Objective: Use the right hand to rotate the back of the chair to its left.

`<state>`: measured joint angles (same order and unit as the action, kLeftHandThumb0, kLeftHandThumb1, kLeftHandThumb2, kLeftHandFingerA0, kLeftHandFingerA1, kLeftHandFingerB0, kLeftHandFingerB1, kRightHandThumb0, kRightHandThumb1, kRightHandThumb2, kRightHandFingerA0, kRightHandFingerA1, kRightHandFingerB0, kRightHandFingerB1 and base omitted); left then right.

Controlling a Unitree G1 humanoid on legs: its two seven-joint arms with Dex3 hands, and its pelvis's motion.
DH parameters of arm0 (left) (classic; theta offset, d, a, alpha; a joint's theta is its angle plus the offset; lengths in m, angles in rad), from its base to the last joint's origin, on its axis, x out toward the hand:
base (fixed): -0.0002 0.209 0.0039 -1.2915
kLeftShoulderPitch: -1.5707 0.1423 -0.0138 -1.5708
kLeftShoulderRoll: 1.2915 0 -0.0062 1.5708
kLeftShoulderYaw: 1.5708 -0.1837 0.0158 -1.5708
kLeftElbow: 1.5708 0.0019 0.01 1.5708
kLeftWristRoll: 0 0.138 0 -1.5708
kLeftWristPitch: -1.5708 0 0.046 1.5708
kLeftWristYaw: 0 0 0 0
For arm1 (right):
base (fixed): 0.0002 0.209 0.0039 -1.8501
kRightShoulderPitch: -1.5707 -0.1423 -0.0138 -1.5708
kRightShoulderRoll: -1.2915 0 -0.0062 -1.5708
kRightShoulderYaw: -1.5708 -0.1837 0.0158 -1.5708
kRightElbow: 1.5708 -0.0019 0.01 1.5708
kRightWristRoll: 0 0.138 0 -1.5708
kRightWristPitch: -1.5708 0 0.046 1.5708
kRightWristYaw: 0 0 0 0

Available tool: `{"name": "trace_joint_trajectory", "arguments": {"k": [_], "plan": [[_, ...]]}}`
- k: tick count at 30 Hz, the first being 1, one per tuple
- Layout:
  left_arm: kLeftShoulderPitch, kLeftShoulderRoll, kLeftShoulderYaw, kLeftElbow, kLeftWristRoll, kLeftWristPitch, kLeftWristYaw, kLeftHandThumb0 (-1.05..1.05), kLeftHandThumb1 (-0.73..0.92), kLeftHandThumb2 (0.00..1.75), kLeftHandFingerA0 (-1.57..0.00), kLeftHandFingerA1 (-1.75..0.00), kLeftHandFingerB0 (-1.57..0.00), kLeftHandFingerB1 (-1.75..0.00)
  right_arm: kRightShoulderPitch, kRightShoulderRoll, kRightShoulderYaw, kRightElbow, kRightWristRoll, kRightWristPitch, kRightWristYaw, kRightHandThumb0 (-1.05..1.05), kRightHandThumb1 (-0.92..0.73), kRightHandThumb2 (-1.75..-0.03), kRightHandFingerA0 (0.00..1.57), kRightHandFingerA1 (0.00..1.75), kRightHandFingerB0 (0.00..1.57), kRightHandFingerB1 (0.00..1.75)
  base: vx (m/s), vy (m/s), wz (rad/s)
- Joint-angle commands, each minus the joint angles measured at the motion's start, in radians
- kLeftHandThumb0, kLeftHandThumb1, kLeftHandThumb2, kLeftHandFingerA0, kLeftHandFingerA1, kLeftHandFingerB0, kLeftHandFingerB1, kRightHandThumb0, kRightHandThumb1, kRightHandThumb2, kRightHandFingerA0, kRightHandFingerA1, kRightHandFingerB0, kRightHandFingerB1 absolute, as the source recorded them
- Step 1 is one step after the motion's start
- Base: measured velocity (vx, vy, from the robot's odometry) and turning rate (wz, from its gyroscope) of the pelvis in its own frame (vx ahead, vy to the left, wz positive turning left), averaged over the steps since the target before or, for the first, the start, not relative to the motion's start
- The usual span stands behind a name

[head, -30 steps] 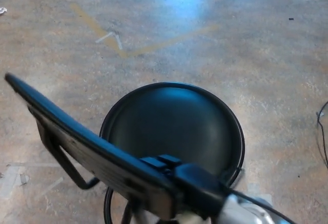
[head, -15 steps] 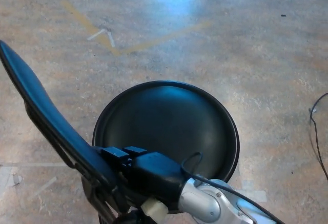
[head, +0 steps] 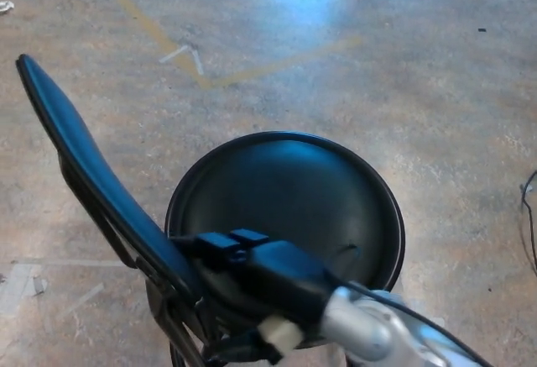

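Black curved chair backrest [head: 84, 174] runs from upper left toward bottom centre, beside the round black seat [head: 294, 207]. Right hand [head: 252, 262], black, presses against the backrest's near end; whether its fingers are closed, cannot tell. Risk: the contact sits at the very end, so the hand may slip off. Black cable [head: 529, 216] at right edge, well apart.

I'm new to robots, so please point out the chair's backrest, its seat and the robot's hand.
backrest [head: 80, 165], head view, padded top edge.
seat [head: 294, 199], head view, centre of cushion.
right hand [head: 252, 262], head view, black knuckle housing.
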<state>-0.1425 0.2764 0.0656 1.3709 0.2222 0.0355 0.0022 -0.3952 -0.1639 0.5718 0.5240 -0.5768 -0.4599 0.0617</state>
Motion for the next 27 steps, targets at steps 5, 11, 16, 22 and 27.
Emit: {"name": "trace_joint_trajectory", "arguments": {"k": [5, 11, 16, 22, 27], "plan": [[0.009, 0.008, -0.017, 0.003, 0.013, 0.003, -0.014, -0.49, 0.73, 0.62, -0.56, -0.49, -0.48, -0.41, 0.271, -0.217, -0.219, -0.174, 0.066, -0.123, -0.131, -1.05, -0.81, -0.72, 0.0, 0.03, 0.0, 0.14, 0.0, 0.0, 0.0], [0.015, 0.007, -0.009, 0.001, -0.003, 0.006, -0.015, -0.49, 0.73, 0.62, -0.56, -0.5, -0.49, -0.42, 0.349, -0.238, -0.384, 0.033, 0.067, -0.189, -0.344, -1.05, -0.9, -0.76, 0.0, 0.17, 0.0, 0.21, 0.0, 0.0, 0.0], [0.019, 0.002, -0.014, 0.004, 0.005, 0.001, -0.009, -0.47, 0.73, 0.62, -0.57, -0.5, -0.49, -0.41, 0.292, -0.208, -0.482, 0.345, 0.107, -0.124, -0.493, -1.05, -0.92, -0.76, 0.0, 0.34, 0.0, 0.26, 0.0, 0.0, 0.0], [0.021, 0.0, -0.013, 0.003, 0.003, -0.002, -0.01, -0.49, 0.72, 0.61, -0.57, -0.49, -0.51, -0.41, 0.235, -0.182, -0.551, 0.561, 0.152, -0.041, -0.526, -1.05, -0.92, -0.79, 0.0, 0.35, 0.0, 0.24, 0.0, 0.0, 0.0], [0.026, -0.002, -0.001, 0.006, -0.005, 0.0, -0.013, -0.47, 0.7, 0.61, -0.56, -0.47, -0.51, -0.41, 0.202, -0.147, -0.641, 0.765, 0.221, 0.161, -0.465, -1.05, -0.92, -1.05, 0.0, 0.65, 0.0, 0.38, 0.0, 0.0, 0.0]]}}
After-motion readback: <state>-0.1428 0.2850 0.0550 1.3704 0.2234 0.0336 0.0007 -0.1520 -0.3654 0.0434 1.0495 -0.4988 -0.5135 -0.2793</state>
